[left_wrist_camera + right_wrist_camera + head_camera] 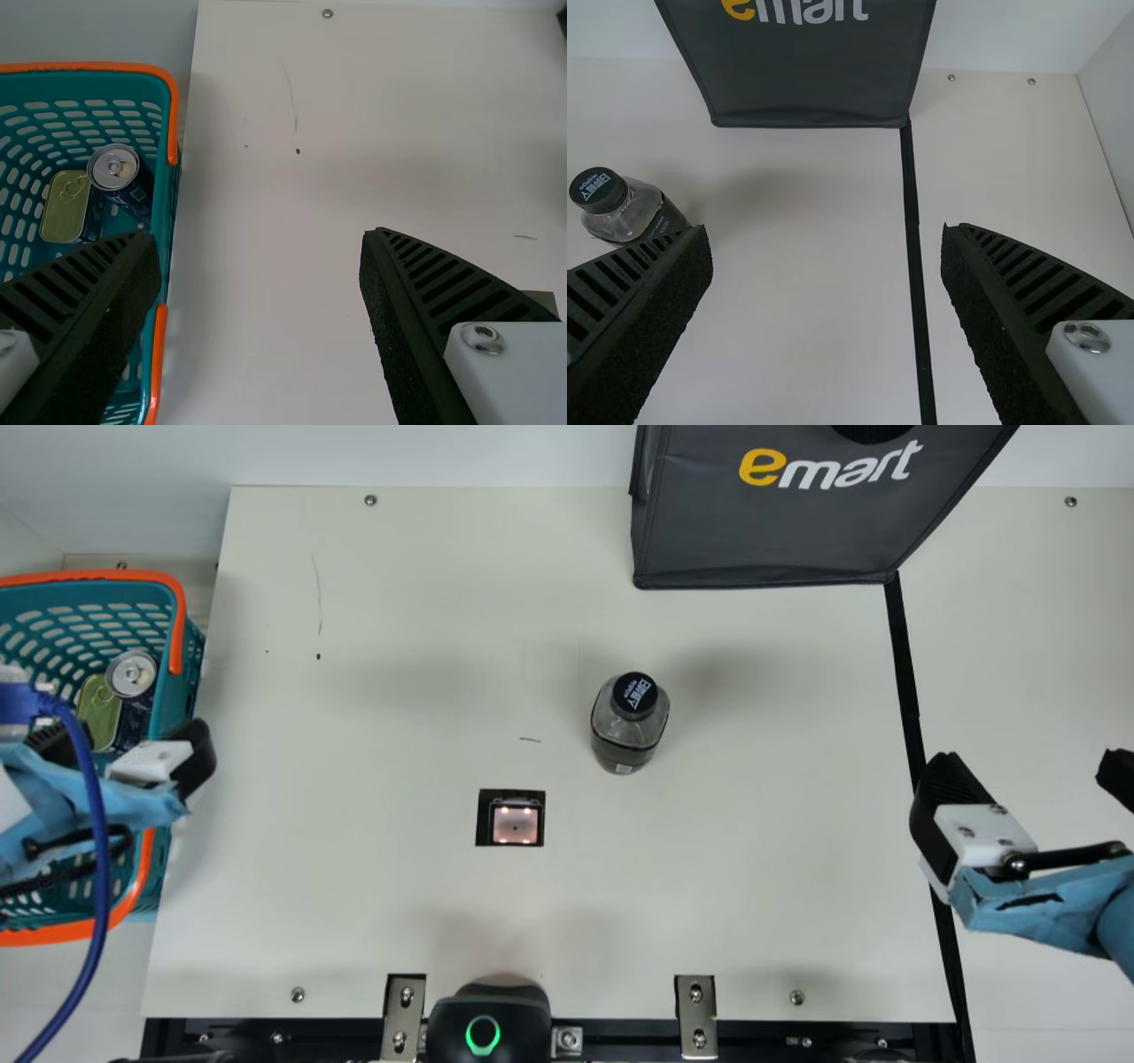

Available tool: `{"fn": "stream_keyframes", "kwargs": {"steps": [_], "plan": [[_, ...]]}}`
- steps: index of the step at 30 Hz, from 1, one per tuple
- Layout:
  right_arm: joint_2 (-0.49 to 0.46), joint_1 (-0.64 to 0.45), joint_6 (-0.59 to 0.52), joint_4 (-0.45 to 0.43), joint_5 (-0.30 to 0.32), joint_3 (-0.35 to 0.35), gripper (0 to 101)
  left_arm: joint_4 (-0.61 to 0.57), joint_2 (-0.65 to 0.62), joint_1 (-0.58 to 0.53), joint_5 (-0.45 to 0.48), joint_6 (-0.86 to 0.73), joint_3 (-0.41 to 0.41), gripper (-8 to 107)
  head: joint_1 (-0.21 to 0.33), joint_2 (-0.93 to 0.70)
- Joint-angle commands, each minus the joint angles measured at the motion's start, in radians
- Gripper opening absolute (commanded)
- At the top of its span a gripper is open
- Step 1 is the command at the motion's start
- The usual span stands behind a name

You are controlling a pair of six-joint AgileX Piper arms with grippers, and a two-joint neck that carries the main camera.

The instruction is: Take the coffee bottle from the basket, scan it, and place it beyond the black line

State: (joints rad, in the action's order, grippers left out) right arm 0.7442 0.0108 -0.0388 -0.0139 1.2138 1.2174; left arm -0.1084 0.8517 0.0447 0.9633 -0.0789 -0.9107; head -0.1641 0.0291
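While the left gripper and right gripper held their ribbed fingers apart, the coffee bottle stood upright on the smooth cream bench, its body transparent above, dark below, its cap round and black. It occupied the span between the square scanner window and the straight black line, well apart from the bench's edges.

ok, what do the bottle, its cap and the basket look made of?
Bottle: smooth, clear plastic or glass; its see-through shoulder fits both.
Cap: probably plastic, matte, even black under the print.
Basket: likely moulded plastic, satin teal, going by the regular slots.
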Motion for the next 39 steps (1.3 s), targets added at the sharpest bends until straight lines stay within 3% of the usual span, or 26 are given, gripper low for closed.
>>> {"fn": "stream_keyframes", "kwargs": {"steps": [1,16,39], "plan": [[0.000,0.000,0.000,0.000,0.000,0.000,91,0.006,-0.014,-0.008,0.007,0.010,0.006,90,0.026,-0.002],[0.000,0.000,0.000,0.000,0.000,0.000,91,0.077,-0.080,-0.044,0.045,0.074,0.035,90,0.026,-0.002],[0.000,0.000,0.000,0.000,0.000,0.000,91,0.079,-0.080,-0.045,0.044,0.079,0.034,90,0.026,-0.002]]}}
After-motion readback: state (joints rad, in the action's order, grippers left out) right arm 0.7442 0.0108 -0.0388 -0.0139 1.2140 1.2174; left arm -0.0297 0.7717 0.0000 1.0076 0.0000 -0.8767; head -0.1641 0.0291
